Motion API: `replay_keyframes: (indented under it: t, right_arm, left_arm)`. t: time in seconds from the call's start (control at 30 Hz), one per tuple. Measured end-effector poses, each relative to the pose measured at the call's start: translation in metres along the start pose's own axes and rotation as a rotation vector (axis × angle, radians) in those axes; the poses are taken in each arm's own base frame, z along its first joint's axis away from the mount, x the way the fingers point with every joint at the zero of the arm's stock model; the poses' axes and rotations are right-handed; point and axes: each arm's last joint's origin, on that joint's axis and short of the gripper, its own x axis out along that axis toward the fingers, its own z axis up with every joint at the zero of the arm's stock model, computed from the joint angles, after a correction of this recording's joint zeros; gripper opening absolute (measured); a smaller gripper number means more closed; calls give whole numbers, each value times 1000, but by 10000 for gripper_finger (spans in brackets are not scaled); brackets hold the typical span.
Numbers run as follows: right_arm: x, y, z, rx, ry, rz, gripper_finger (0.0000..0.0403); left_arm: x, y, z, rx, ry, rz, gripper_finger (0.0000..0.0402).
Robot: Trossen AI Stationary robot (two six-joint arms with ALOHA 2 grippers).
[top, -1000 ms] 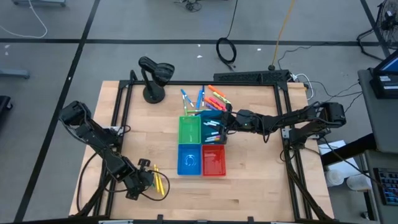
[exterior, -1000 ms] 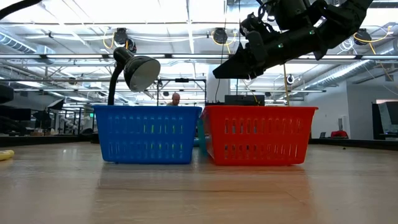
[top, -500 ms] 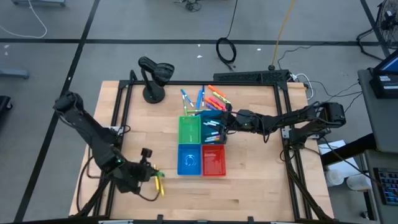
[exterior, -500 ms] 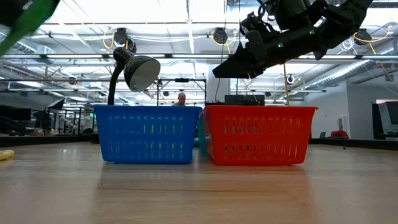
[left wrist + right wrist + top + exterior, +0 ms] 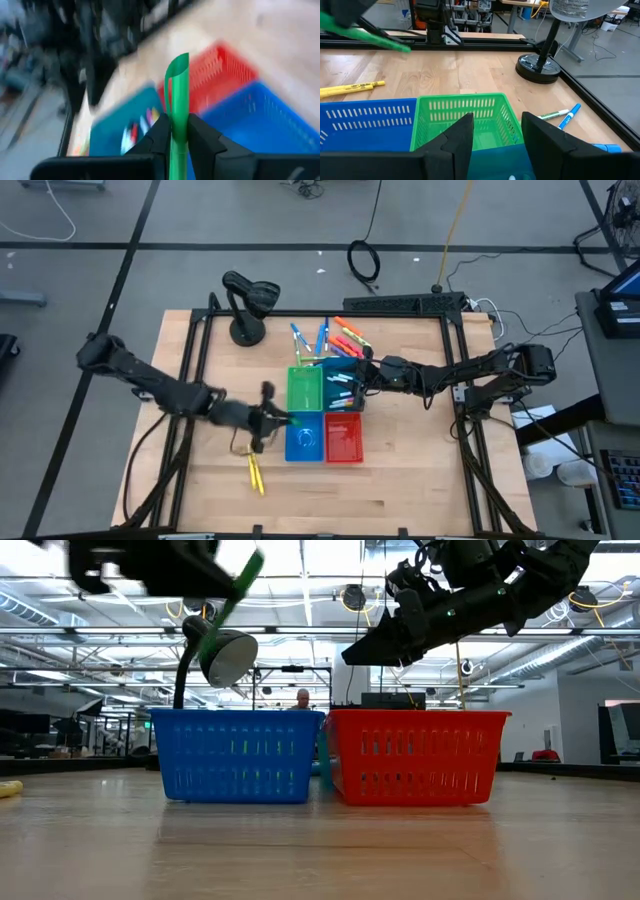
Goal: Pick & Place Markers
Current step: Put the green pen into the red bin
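My left gripper (image 5: 274,418) is shut on a green marker (image 5: 292,418), just left of where the green bin (image 5: 305,387) meets the blue bin (image 5: 305,438). In the low view the marker (image 5: 240,580) slants high above the blue bin (image 5: 238,755). My right gripper (image 5: 364,375) hovers open over the teal bin (image 5: 343,385), which holds several markers. Two yellow markers (image 5: 255,473) lie flat on the table near its near edge. More markers (image 5: 330,338) lie on the table beyond the bins. The red bin (image 5: 343,438) stands right of the blue one. My left gripper pinches the green marker between its two fingers (image 5: 160,135), which lie across its shaft (image 5: 177,125). Most of the marker sticks out ahead of the fingertips, its free end (image 5: 177,65) toward the bins. It is lifted clear of the table and slanting.
A black desk lamp (image 5: 245,302) stands on its round base at the far left of the table. The four bins sit close together in a square at the table's middle. A black frame (image 5: 195,370) runs along the table's sides. Bare wood lies near the blue and red bins.
My left gripper has swung from the near left corner by the yellow markers toward the bins, moving right, farther and upward, with the green marker in its fingers. The yellow markers have stayed on the table. My right arm has kept still.
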Motion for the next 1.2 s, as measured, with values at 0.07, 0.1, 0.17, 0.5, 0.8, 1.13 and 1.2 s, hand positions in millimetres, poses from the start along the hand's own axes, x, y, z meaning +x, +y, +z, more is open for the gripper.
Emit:
replay_keyframes:
  t: [0.07, 0.1, 0.17, 0.5, 0.8, 1.13, 1.2]
  right_arm:
    - [0, 0, 0, 0, 0, 0, 155]
    - [0, 0, 0, 0, 0, 0, 155]
    - [0, 0, 0, 0, 0, 0, 155]
    - [-4, 21, 11, -91, -109, 60, 155]
    - [-7, 69, 33, -320, -227, 133, 163]
    - [28, 95, 33, -294, -196, 183, 231]
    - [32, 100, 35, -299, -209, 210, 235]
  left_arm:
    - [5, 16, -6, 5, -137, 15, 44]
    - [6, 24, -9, 9, -196, 29, 44]
    - [6, 35, -17, 15, -315, 43, 44]
    - [14, 50, -36, 47, -623, -7, 44]
    - [31, 46, -24, 67, -694, -51, 44]
    - [46, 41, -20, 74, -682, -87, 45]
    - [45, 43, -20, 70, -682, -84, 45]
